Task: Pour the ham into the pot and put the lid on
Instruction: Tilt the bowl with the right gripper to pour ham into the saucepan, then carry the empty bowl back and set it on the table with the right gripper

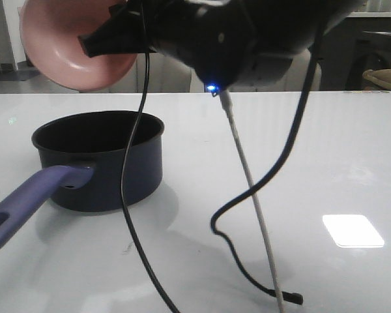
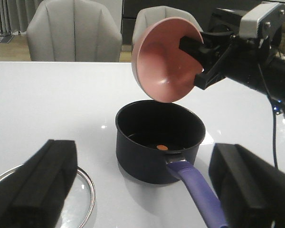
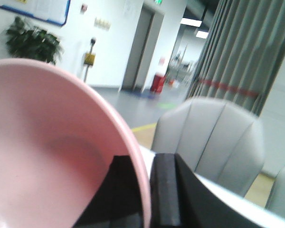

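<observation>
1. Blocky matte-black fingers (image 2: 42, 180) of the left gripper (image 2: 147, 190) fill the near corners of the left wrist view, spread wide apart and gripping nothing.
2. Under and just beside one of those fingers lies the round clear glass lid with a thin metal rim (image 2: 83, 192), flat on the glossy white table (image 2: 47, 104); its knob is hidden.
3. Between the spread jaws, a little ahead of them, stands the dark navy round saucepan (image 2: 159, 142), upright, with a smooth matt wall and a long purple-blue handle (image 2: 197, 192) that runs back toward the gap between the jaws.
4. On the dark pan floor, near the handle side, rests the small flat orange piece of ham (image 2: 164, 147).
5. Above the pan's far rim hangs the smooth pink round bowl (image 2: 166, 59), tipped steeply so that its hollow faces down toward the pan; nothing shows inside it.
6. Pinching the bowl's rim is the right gripper (image 3: 145, 190): one black finger (image 3: 116, 190) lies against the inner wall, the other against the outside, with the thin pink edge clamped between them.
7. From the front, the right arm's black body (image 1: 247, 32) looms over the table, with a black cable (image 1: 133, 195) and a pale grey cable (image 1: 251, 189) drooping from it.
8. Beyond the table stand grey padded chairs with ribbed backs (image 2: 73, 28).
</observation>
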`<state>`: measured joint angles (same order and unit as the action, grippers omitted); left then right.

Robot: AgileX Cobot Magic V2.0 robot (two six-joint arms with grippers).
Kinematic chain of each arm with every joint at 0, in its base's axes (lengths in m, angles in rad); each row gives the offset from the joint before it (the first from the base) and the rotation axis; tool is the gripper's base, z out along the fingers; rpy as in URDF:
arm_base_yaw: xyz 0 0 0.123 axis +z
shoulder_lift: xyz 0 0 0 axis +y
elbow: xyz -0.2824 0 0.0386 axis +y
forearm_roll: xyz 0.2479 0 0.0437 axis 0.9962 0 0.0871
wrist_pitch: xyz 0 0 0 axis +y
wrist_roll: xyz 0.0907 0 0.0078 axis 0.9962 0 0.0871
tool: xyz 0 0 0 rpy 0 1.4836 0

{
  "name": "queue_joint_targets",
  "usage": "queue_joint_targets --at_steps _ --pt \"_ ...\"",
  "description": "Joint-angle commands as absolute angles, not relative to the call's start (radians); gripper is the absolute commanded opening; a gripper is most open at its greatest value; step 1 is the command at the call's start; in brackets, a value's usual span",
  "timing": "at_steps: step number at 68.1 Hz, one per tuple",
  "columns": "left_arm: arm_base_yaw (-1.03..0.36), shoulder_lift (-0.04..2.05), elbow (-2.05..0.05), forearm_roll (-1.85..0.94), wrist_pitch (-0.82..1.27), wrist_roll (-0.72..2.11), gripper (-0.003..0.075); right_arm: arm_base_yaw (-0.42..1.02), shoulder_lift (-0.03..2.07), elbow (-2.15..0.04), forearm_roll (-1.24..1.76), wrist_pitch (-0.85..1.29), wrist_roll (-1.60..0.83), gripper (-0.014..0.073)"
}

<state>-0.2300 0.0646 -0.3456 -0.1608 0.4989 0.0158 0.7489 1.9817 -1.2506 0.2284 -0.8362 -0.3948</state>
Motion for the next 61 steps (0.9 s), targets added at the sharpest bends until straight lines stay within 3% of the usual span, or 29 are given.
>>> queue_joint_targets --at_steps 1,17,30,49,61 --pt "-0.237 0.077 -0.373 -0.167 0.419 0.016 0.0603 0.743 1.842 -1.274 0.272 -0.709 -0.371 0.0132" --pt "-0.237 0.077 -0.373 -0.167 0.419 0.016 0.0603 0.667 1.653 -1.274 0.357 -0.291 -0.371 0.0132" --pt "-0.237 0.077 -0.373 -0.167 0.420 0.016 0.0603 0.524 1.545 -1.274 0.357 0.049 -0.371 0.0132" --pt "-0.237 0.077 -0.373 -0.167 0.426 0.016 0.0602 0.301 1.529 -1.274 0.357 0.437 -0.356 0.0132" --pt "-0.237 0.077 -0.373 -0.167 0.426 0.016 0.0603 0.220 1.568 -1.274 0.356 0.536 -0.342 0.0132"
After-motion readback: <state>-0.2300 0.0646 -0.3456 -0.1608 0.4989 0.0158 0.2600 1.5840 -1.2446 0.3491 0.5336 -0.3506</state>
